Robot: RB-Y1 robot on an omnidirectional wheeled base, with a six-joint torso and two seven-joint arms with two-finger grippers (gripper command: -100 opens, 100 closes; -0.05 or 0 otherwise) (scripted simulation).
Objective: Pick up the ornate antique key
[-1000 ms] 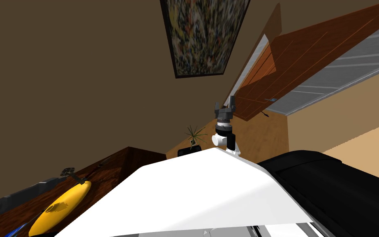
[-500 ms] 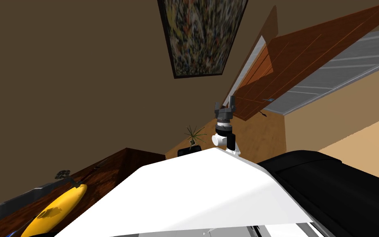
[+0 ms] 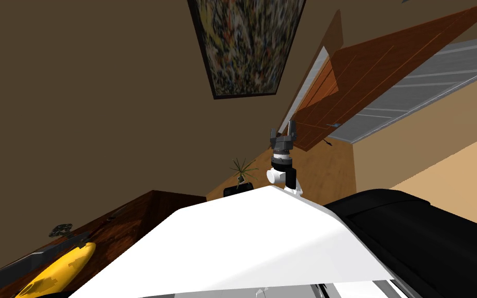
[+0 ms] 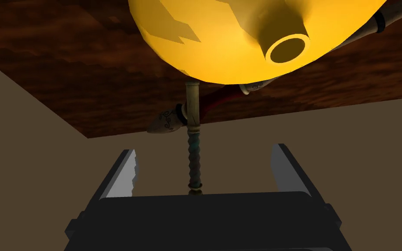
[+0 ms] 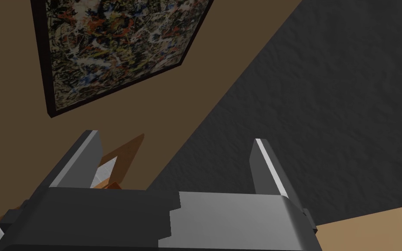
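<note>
The key point(image 4: 194, 150) lay with its twisted shaft reaching out past the edge of the table point(image 4: 65, 74). It ran straight between the fingers point(image 4: 128, 172) of the left gripper point(image 4: 205, 152), which stood wide apart and touched neither side of it. The shaft's near end was hidden behind the gripper's dark body. Its far end ran under a yellow vessel point(image 4: 222, 39) that lay on its side on the dark wood. The vessel's round mouth faced the gripper, but its inside was too dim to tell what it held. A dark red stick point(image 4: 169, 122) with pale patterned tips lay crosswise at the key, partly under the vessel. In the head view the key's ornate bow showed at the table's far edge, just beside the vessel's tip. The right gripper point(image 3: 282, 135) was raised above the chest, well apart from the table, with its fingers spread open. Beyond it stood a small spiky plant point(image 3: 242, 168) and a brown wooden door point(image 3: 367, 77).
</note>
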